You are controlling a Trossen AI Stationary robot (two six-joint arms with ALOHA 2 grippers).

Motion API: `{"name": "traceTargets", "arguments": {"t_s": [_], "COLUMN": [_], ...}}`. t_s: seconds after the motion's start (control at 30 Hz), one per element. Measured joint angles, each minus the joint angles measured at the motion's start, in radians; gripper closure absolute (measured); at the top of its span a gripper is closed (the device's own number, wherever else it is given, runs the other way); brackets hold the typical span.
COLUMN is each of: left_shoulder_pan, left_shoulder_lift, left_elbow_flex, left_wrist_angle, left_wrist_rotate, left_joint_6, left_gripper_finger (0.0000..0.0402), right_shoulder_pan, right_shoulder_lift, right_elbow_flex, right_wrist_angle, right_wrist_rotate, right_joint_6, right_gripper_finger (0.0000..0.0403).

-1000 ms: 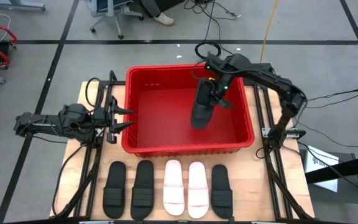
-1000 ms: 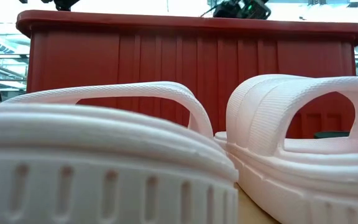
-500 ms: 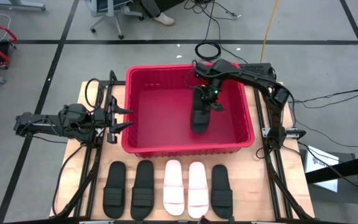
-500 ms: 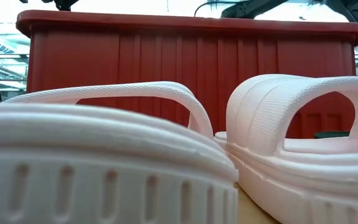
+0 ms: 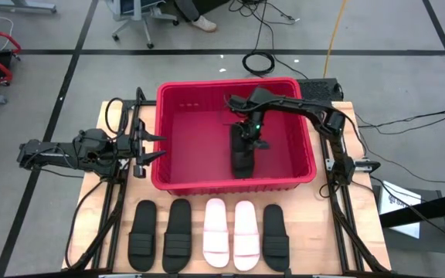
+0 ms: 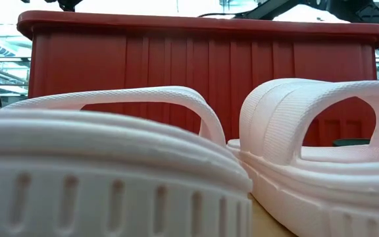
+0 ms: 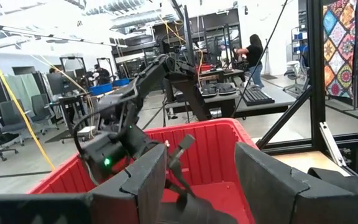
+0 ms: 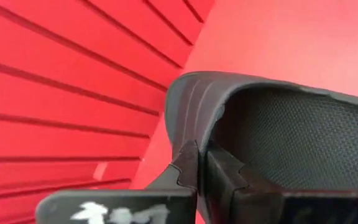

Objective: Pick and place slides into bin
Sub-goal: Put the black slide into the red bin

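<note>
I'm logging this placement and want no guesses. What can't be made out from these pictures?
- Whether the black slide touches the floor of the bin: high view looks straight down; in the low view the bin wall hides it.
- Right tool: the right wrist view shows it shut on the slide's strap, the rest of the slide cut off.
- Black slides on the table: low view, only bits of them show.

We look straight down on the bin [image 5: 207,179]. Our low camera faces its outer wall from close by. Both wrist cameras see its red interior.
</note>
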Motion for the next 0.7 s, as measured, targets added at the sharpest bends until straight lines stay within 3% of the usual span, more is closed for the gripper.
{"name": "traceTargets", "arguments": {"t_s": [0.3, 0.7], "left_shoulder_pan": [0.0, 0.0], "left_shoulder_lift": [0.0, 0.0], "left_elbow_flex": [0.0, 0.0], "left_wrist_angle": [0.0, 0.0], "left_wrist_rotate": [0.0, 0.0], "left_joint_6": [-0.003, -0.003], "left_gripper_finger": [0.0204, 0.0204], "right_shoulder_pan": [0.023, 0.04], "right_shoulder_lift": [0.077, 0.08], "right_elbow_flex": [0.0, -0.011], "right_wrist_angle": [0.021, 0.019], "right_wrist_rotate": [-0.023, -0.056], "right_joint_6": [0.03, 0.11], "right_gripper_finger": [0.04, 0.0398]}}
